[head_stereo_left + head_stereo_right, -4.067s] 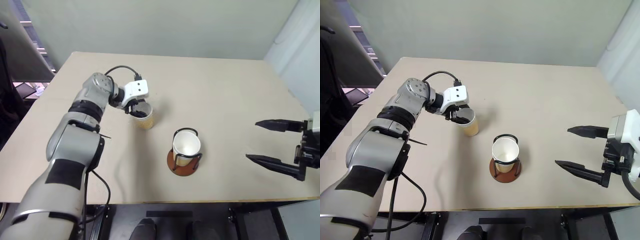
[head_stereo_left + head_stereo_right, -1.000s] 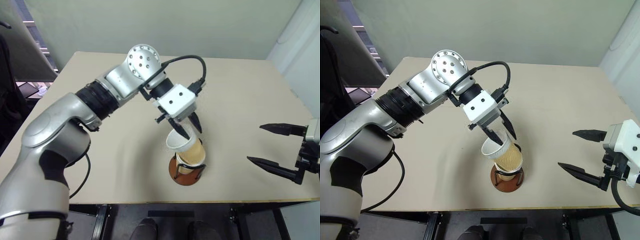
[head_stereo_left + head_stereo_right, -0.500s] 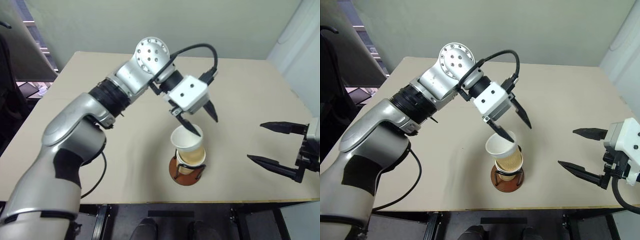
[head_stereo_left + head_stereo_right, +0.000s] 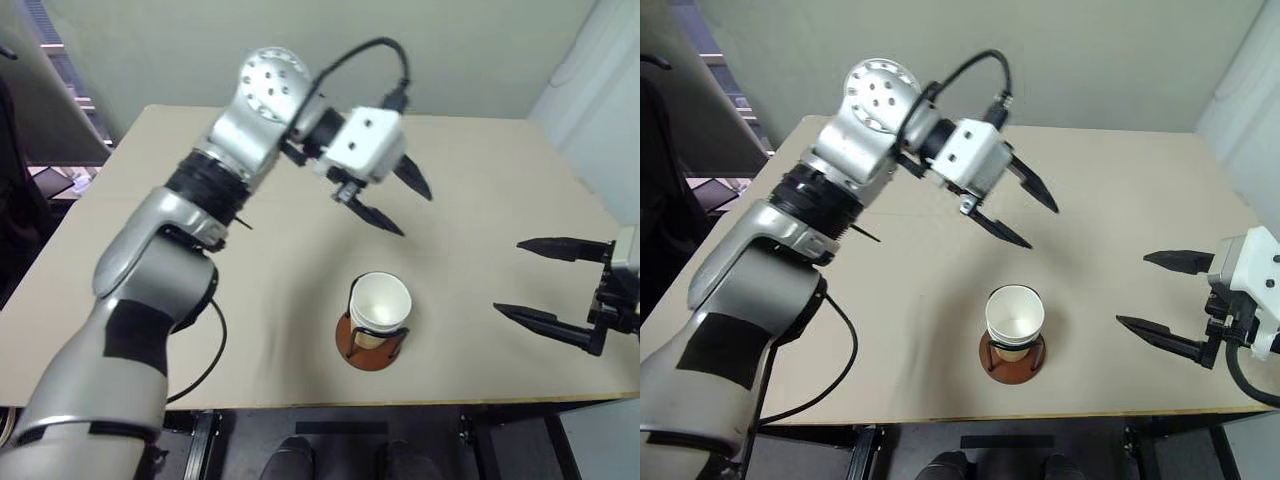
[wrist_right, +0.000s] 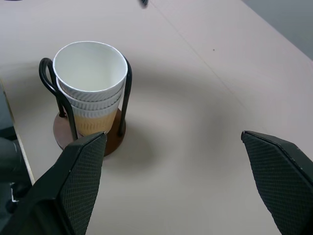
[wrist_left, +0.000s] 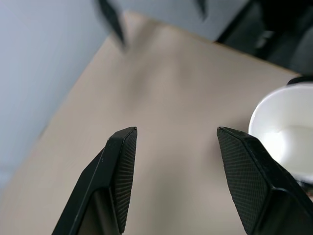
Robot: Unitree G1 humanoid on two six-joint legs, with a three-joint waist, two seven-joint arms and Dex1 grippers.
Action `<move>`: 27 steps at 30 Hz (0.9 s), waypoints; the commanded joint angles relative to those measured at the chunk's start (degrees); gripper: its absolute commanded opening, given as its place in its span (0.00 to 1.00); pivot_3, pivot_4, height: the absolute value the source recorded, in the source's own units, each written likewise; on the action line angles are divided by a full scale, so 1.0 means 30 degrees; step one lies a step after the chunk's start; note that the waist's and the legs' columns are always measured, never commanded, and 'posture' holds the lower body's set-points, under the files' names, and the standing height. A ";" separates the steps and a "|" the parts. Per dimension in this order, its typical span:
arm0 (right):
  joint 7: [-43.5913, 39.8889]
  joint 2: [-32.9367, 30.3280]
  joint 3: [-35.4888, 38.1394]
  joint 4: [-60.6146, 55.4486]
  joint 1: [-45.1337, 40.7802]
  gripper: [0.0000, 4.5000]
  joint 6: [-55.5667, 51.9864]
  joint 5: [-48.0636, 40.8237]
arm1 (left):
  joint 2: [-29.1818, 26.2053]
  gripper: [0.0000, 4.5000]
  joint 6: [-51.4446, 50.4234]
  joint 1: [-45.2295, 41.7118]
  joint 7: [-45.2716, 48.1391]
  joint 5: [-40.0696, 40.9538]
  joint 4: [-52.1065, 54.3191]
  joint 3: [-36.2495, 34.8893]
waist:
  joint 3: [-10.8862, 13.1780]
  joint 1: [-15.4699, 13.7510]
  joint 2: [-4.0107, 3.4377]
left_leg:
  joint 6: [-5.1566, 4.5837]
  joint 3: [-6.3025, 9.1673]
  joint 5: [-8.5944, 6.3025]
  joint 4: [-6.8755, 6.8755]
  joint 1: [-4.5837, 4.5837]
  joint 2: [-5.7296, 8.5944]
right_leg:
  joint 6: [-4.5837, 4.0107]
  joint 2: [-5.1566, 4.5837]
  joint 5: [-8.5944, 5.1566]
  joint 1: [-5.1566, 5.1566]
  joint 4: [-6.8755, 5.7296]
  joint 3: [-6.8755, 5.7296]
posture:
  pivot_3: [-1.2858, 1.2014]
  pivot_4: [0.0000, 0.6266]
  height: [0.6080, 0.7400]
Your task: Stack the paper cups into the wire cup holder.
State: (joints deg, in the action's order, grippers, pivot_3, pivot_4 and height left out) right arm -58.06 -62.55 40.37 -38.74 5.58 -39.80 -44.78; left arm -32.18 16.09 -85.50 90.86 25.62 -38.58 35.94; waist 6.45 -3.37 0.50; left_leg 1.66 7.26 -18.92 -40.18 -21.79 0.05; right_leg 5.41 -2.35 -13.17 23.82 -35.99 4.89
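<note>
Near the front edge of the bench (image 4: 470, 200), in the head views, we are seeing the paper cups (image 4: 380, 308) nested upright inside the wire cup holder (image 4: 370, 345). Our left end effector (image 4: 388, 200) is hanging above and behind them, well apart, fingers spread and holding nothing. Our right end effector (image 4: 548, 282) is waiting off to the right, fingers wide apart, also empty.

Through the left wrist view, we are catching only the white rim of the top cup beyond one fingertip (image 6: 244, 161).

Through the right wrist view, we are looking at the stack between the black wire loops, ahead of the fingers (image 5: 83, 171).

We are judging the cups light, thin and easily crushed; a gentle pinch across the rolled rim should serve best.
</note>
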 commanded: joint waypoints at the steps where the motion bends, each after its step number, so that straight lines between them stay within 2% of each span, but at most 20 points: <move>1: -0.1346 -0.0627 -0.1017 0.1870 -0.0873 1.00 0.1324 0.0575 | -0.2916 0.62 -0.2665 0.1671 0.0547 0.0272 0.0646 -0.2057 | -0.0011 0.0158 -0.0041 | 0.0008 -0.0024 0.0005 0.0008 0.0004 -0.0003 | 0.0002 0.0014 0.0001 0.0022 -0.0016 -0.0007 | 0.52 0.24 1.00; 4: -0.2376 -0.1063 -0.2121 0.3821 -0.1716 1.00 0.2383 0.1365 | -0.5093 0.62 -0.4465 0.3468 0.0546 0.0106 0.1182 -0.3554 | -0.0014 0.0206 -0.0049 | 0.0024 -0.0028 0.0022 0.0015 -0.0010 -0.0017 | 0.0003 0.0030 0.0002 0.0071 -0.0030 -0.0034 | 0.52 0.24 1.00; 8: -0.3232 -0.1230 -0.3468 0.6531 -0.3242 1.00 0.3288 0.2044 | -0.8589 0.62 -0.7774 0.7718 -0.0113 0.0784 0.3549 -0.6628 | -0.0022 0.0179 -0.0062 | 0.0024 0.0013 0.0030 0.0035 -0.0026 0.0007 | 0.0001 0.0022 0.0001 0.0103 -0.0002 -0.0046 | 0.52 0.24 1.00; 10: -0.3521 -0.1309 -0.3677 0.7542 -0.3547 1.00 0.3516 0.2419 | -0.9501 0.62 -0.8643 0.9508 -0.0755 0.0783 0.5080 -0.7868 | -0.0022 0.0096 -0.0061 | 0.0028 0.0031 0.0032 0.0049 -0.0031 0.0005 | -0.0004 0.0015 -0.0002 0.0108 0.0005 -0.0050 | 0.52 0.24 1.00; 13: -0.3863 -0.1428 -0.3986 0.8384 -0.4124 1.00 0.3615 0.2601 | -1.1300 0.62 -1.1550 1.4176 -0.2133 0.3030 0.7920 -1.1930 | -0.0021 0.0017 -0.0065 | 0.0033 0.0053 0.0035 0.0058 -0.0041 0.0017 | -0.0017 0.0013 -0.0009 0.0115 0.0007 -0.0047 | 0.52 0.24 1.00; 19: -0.4253 -0.1357 -0.6375 0.9986 -0.5804 1.00 0.3076 0.3131 | -1.1549 0.62 -1.4156 2.0530 -0.4625 0.4151 1.0414 -1.7354 | -0.0022 0.0128 -0.0065 | 0.0081 0.0029 0.0068 0.0065 0.0036 -0.0006 | -0.0092 0.0009 -0.0033 0.0099 -0.0082 -0.0013 | 0.52 0.24 1.00; 22: -0.4745 -0.1567 -0.7013 1.0925 -0.6668 1.00 0.3503 0.3576 | -1.1274 0.62 -1.5017 2.2655 -0.4980 0.4580 1.1932 -1.8834 | -0.0019 0.0121 -0.0056 | 0.0089 0.0030 0.0075 0.0055 0.0143 -0.0007 | -0.0224 0.0005 -0.0108 0.0025 -0.0221 0.0014 | 0.52 0.24 1.00; 24: -0.5044 -0.1636 -0.7102 1.1274 -0.6978 1.00 0.3638 0.3688 | -1.1098 0.62 -1.5396 2.3602 -0.5318 0.4717 1.2557 -1.9717 | -0.0018 0.0123 -0.0057 | 0.0090 0.0026 0.0075 0.0055 0.0202 -0.0002 | -0.0415 0.0000 -0.0216 0.0005 -0.0300 0.0035 | 0.52 0.24 1.00; 27: -0.5420 -0.1663 -0.7095 1.1670 -0.7147 1.00 0.3755 0.3832 | -1.0884 0.62 -1.5796 2.4357 -0.5792 0.4785 1.3228 -2.0442 | -0.0019 0.0140 -0.0056 | 0.0107 0.0021 0.0074 0.0080 0.0255 -0.0021 | -0.0458 0.0021 -0.0241 -0.0011 -0.0345 0.0031 | 0.52 0.24 1.00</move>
State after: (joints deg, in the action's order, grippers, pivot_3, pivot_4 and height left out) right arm -73.42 -66.17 18.34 -4.00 -14.80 -29.32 -33.47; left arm -64.59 -30.68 -12.82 74.30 39.04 -1.26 -22.35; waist 6.40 -2.95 0.33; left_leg 2.00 7.32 -18.70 -39.93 -21.01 -0.02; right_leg 4.04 -2.28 -13.89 23.79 -37.05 4.96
